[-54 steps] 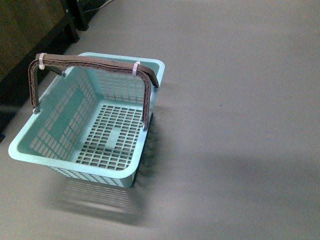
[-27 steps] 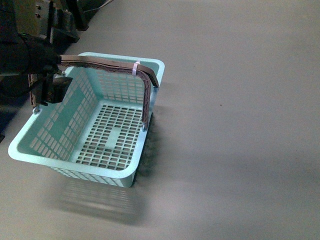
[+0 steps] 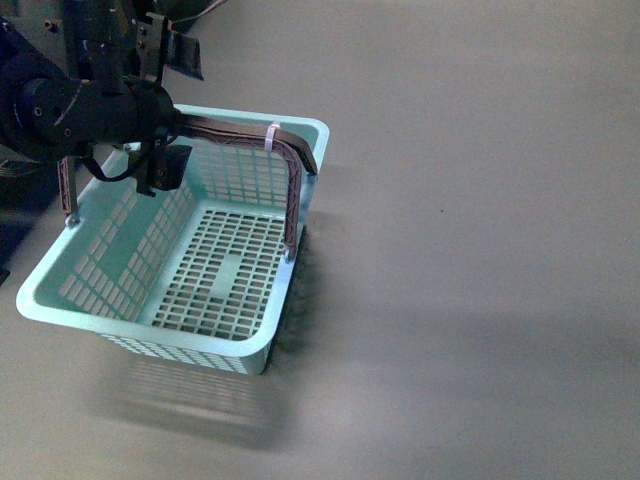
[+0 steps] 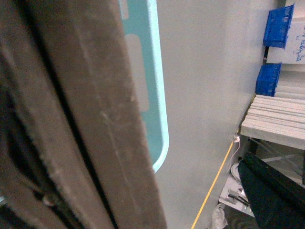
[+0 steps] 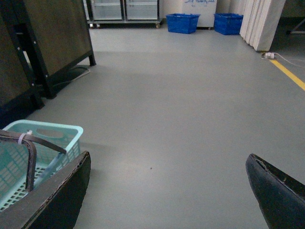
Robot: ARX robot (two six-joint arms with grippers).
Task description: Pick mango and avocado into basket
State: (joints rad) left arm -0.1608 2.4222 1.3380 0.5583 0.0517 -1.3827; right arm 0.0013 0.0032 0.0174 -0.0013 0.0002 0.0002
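The light teal basket point(image 3: 70, 312) stands on the grey floor with nothing in it, its grey-brown handles point(image 3: 292, 160) raised and bound with white zip ties. My left gripper point(image 3: 172, 112) is open at the basket's far left corner, right by the handle bar. In the left wrist view that handle point(image 4: 95, 119) fills the near side and one dark finger point(image 4: 271, 195) shows beyond it. My right gripper point(image 5: 167, 191) is open above bare floor, with the basket point(image 5: 57, 131) off to one side. The mango and the avocado are out of view.
A dark wooden cabinet on black legs point(image 5: 52, 33) stands beyond the basket. Blue crates point(image 5: 183, 22) and stacked white panels point(image 5: 262, 19) line the far wall. A yellow floor line point(image 5: 288, 71) runs along one side.
My left arm has come into the front view from the upper left and moved right, up to the basket's far handle. The basket has stayed put.
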